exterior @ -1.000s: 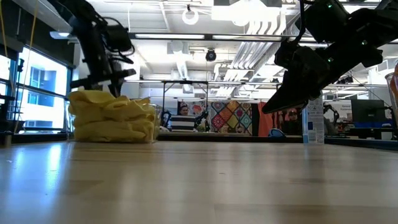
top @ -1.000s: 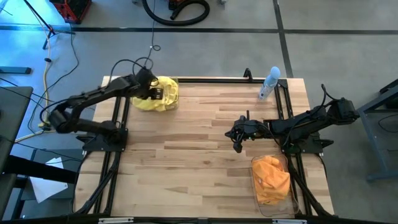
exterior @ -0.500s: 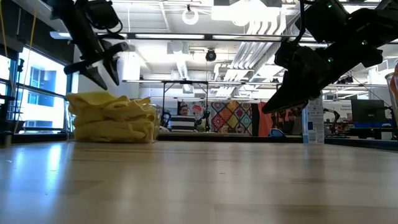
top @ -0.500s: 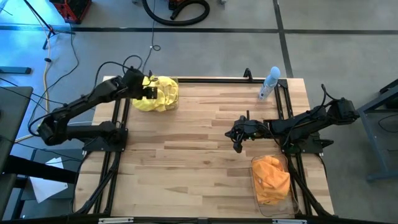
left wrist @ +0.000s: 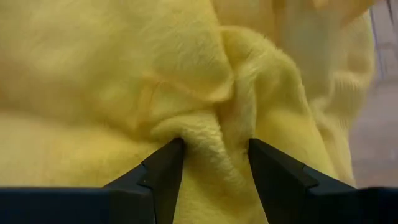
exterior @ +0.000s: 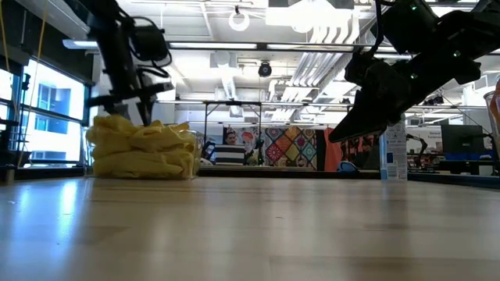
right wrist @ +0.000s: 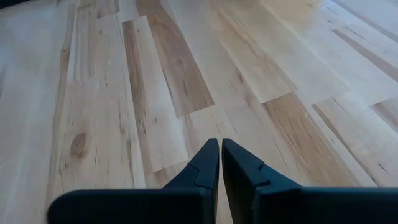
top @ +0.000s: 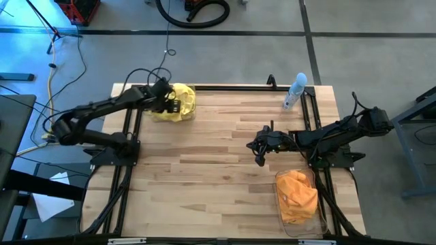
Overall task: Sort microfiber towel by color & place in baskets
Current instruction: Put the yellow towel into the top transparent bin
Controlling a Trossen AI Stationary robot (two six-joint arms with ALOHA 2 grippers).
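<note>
Yellow microfiber towels (top: 180, 101) lie heaped in a clear basket (top: 189, 113) at the table's far left. In the low view the pile (exterior: 141, 148) rises above the basket's wall (exterior: 192, 156). My left gripper (top: 170, 104) is open and comes down on the top of this pile (exterior: 133, 115). Orange towels (top: 298, 196) fill the second clear basket (top: 321, 219) at the near right. My right gripper (top: 259, 160) hangs shut above bare wood right of the table's middle, with nothing in it (right wrist: 220, 142). My left gripper (left wrist: 214, 146) stands open on the top of the yellow pile, slanting down from the table's left. Its fingertips (left wrist: 166, 163) rest against the fabric on either side of a raised fold (left wrist: 208, 132). The fold is not pinched, and the towels lie in the basket.
A pale blue spray bottle (top: 295, 90) stands at the far right edge, also seen in the low view (exterior: 393, 152). Black arm frames run along both table sides. Open wood lies between the two baskets.
My left gripper rose off the yellow pile, then came back down onto the pile's top. Its fingers stayed open throughout. The pile kept its place in the basket.
</note>
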